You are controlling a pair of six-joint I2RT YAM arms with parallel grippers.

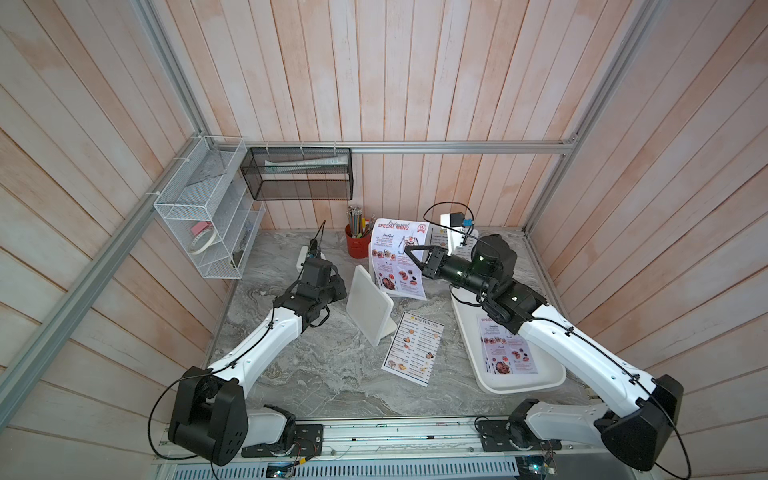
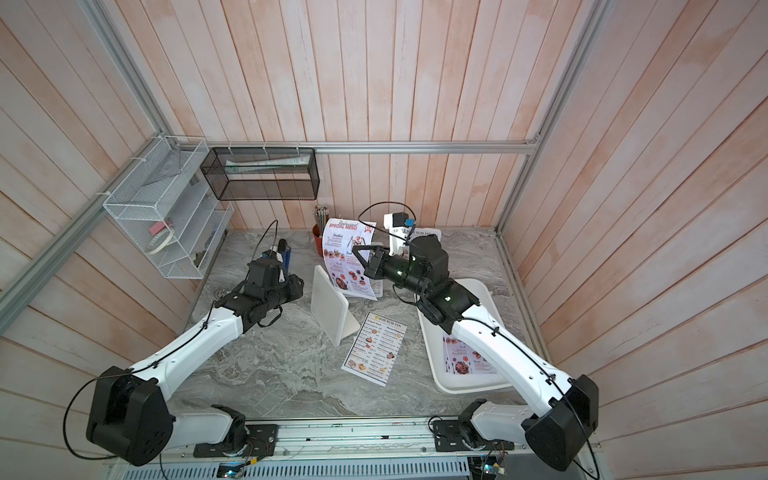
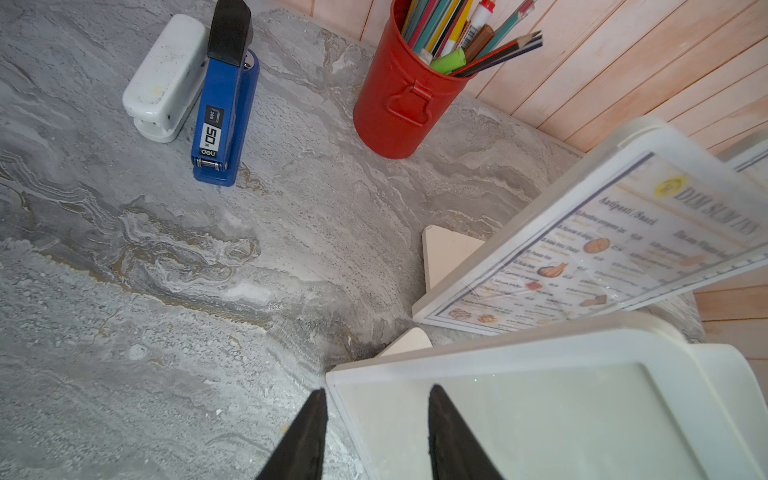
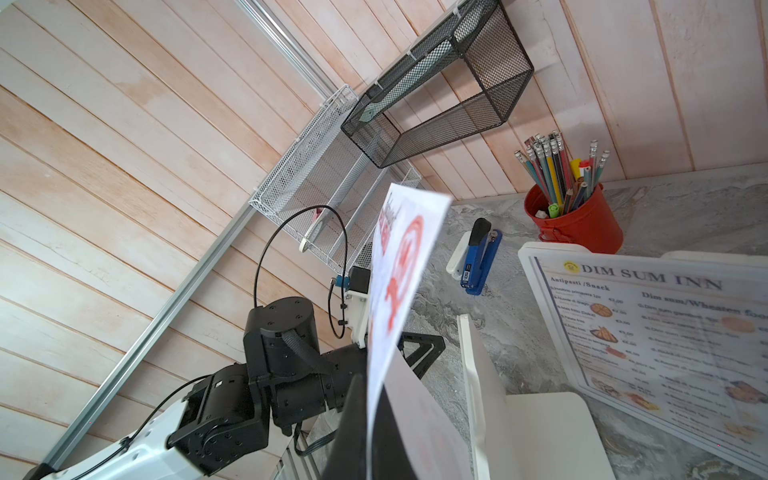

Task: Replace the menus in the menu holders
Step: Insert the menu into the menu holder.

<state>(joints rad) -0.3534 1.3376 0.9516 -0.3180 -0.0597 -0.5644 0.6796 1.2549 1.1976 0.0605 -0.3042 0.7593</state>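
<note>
Right wrist view: right claw (image 4: 372,399) pinches the floppy SPECIAL MENU (image 4: 399,270), which may bend and miss the empty holder (image 4: 478,395), with the left claw (image 3: 376,395) half open.

Cell walled left, far and right by pale pinkish planks (image 1: 415,83) behind an aluminium frame (image 1: 457,147); grey marbled tabletop (image 1: 311,374); white wire rack (image 1: 195,208) on left wall, black mesh basket (image 1: 299,187) on far wall, both tied to the frame; even, soft light.

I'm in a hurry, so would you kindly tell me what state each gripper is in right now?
Left gripper: open, jaws straddling the edge of the empty menu holder, no visible grip.
Right gripper: shut on the SPECIAL MENU sheet.
</note>
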